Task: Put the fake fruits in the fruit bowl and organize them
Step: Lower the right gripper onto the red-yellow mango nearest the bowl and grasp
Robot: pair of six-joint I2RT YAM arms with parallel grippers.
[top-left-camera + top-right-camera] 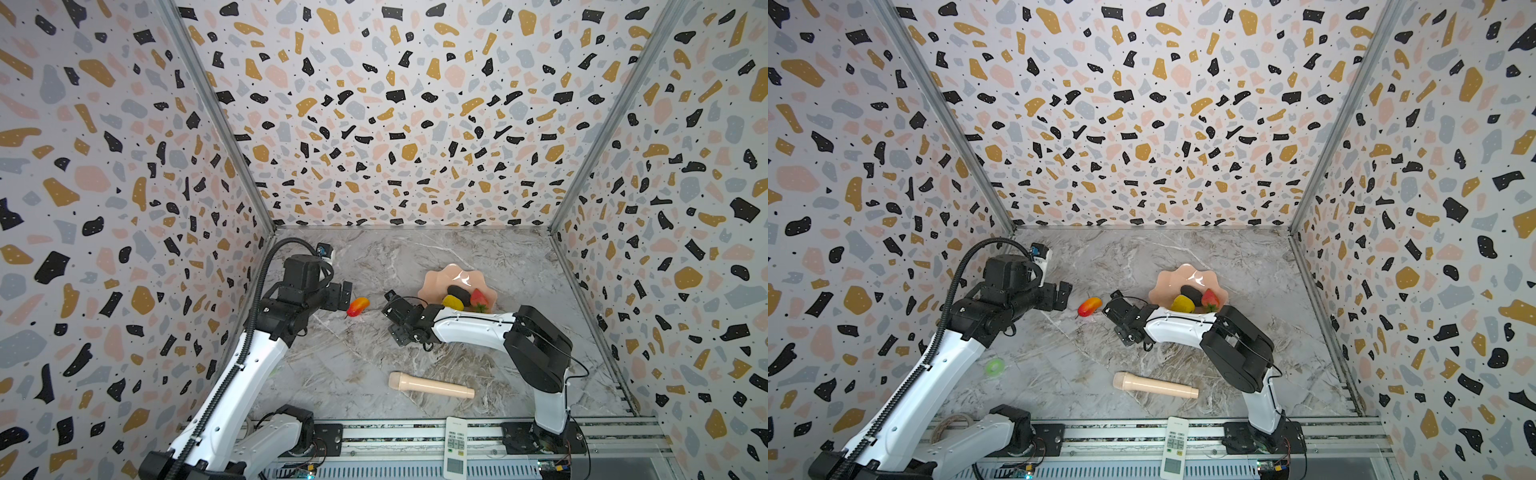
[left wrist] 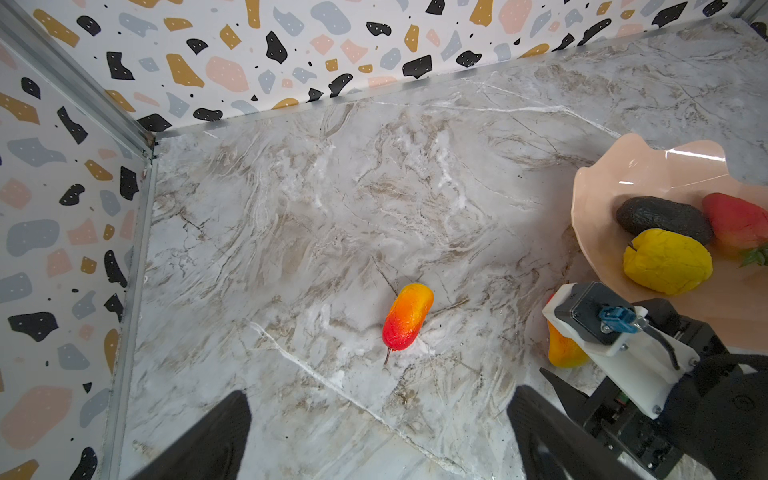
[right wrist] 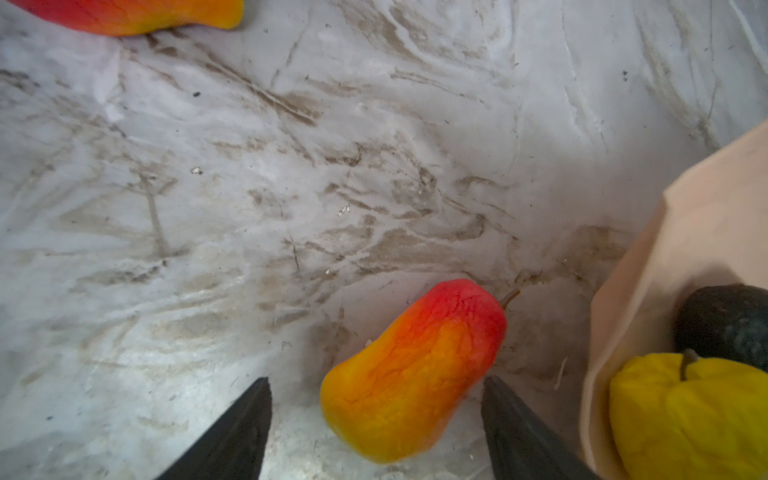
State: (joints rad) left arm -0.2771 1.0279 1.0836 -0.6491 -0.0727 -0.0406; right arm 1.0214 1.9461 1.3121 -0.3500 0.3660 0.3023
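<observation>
The peach-pink fruit bowl (image 1: 440, 277) (image 1: 1173, 276) sits right of centre and holds a near-black avocado (image 1: 458, 292) (image 2: 660, 216), a lumpy yellow fruit (image 1: 453, 302) (image 3: 685, 415) and a strawberry (image 1: 478, 299) (image 2: 735, 220). One mango (image 1: 358, 306) (image 2: 408, 316) lies on the marble, just ahead of my open left gripper (image 1: 347, 296) (image 2: 378, 399). A second mango (image 3: 415, 370) (image 2: 563, 353) rests on the table beside the bowl's rim (image 3: 706, 208). My right gripper (image 1: 395, 320) (image 3: 376, 379) is open around it, with a gap on each side. The right gripper hides this mango in both top views.
A long beige microphone-shaped cylinder (image 1: 432, 386) (image 1: 1154, 385) lies near the front. A white remote (image 1: 456, 446) rests on the front rail. A small green ring (image 1: 995, 366) sits front left. Patterned walls close in the left, back and right sides.
</observation>
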